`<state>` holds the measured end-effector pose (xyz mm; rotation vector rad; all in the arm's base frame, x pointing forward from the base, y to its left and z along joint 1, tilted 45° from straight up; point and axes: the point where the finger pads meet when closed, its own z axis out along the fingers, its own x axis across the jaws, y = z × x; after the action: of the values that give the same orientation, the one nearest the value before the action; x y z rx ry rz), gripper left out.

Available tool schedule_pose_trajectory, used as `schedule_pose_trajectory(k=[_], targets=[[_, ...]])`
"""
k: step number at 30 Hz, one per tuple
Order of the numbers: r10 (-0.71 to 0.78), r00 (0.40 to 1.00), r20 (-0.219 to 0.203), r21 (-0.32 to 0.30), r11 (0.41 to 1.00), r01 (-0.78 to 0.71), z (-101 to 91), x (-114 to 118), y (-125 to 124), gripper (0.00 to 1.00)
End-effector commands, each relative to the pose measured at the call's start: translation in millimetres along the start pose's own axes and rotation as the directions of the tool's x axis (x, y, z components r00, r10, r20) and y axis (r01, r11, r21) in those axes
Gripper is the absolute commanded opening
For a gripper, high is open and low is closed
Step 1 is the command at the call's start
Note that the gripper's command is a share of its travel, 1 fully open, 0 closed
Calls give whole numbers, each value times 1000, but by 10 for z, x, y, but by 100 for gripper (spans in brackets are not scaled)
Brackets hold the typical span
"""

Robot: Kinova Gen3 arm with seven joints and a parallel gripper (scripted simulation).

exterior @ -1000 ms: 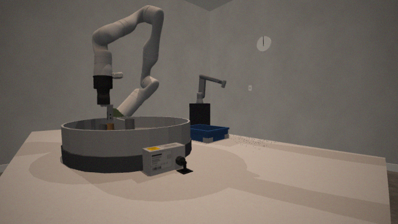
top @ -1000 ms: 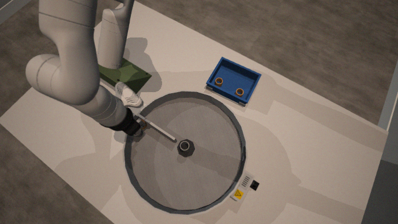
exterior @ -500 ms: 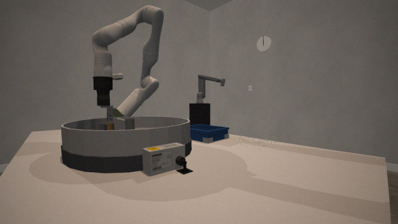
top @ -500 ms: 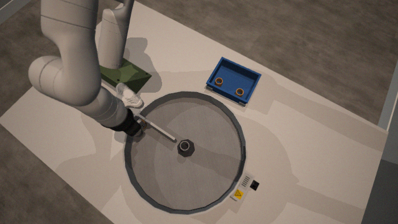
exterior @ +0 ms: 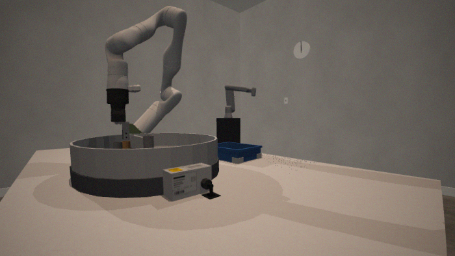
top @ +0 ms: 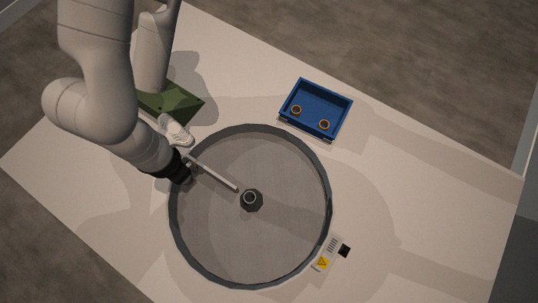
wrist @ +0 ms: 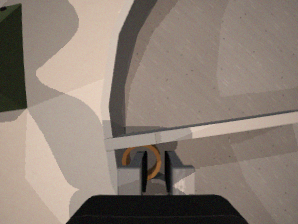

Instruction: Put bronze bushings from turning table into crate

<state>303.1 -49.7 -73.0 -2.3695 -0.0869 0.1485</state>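
Bronze bushing (top: 195,165) (exterior: 126,144) (wrist: 158,160), upright, long axis vertical, mouth up
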Motion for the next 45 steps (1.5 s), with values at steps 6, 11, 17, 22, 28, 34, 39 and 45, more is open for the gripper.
schedule_pose_trajectory(k=[6,11,17,22,28,34,39,45], targets=[[1,1000,1,1,1000,-1,18,-5,-2,40],[1,1000,1,1,1000,-1,18,-5,-2,40],[1,1000,1,1,1000,-1,63,-5,-2,40],[1,1000,1,1,1000,-1,63,-5,-2,40],[1,1000,1,1,1000,-1,63,-5,-2,40],[1,1000,1,1,1000,-1,108,-5,-2,40],[1,1000,1,1,1000,-1,108,-5,-2,40],[1,1000,1,1,1000,-1,108,-5,-2,40]])
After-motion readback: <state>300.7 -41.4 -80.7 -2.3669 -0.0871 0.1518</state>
